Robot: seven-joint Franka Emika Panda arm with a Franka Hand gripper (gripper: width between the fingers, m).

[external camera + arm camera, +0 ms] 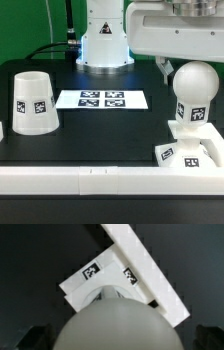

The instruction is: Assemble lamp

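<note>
The bulb (193, 88) stands on the square base (190, 152) at the exterior view's right. The gripper (120, 338) is spread wide, with a finger on each side of the bulb. The bulb is white, round and smooth. It looks hard, light and slippery, so hold its round middle. The cup-like shade (35, 101) sits well apart, at the left.

Glossy white rounded arm (165, 38) on a cylindrical white pedestal (104, 45), black cable (66, 22), dark-fingered hand (120, 335).
</note>
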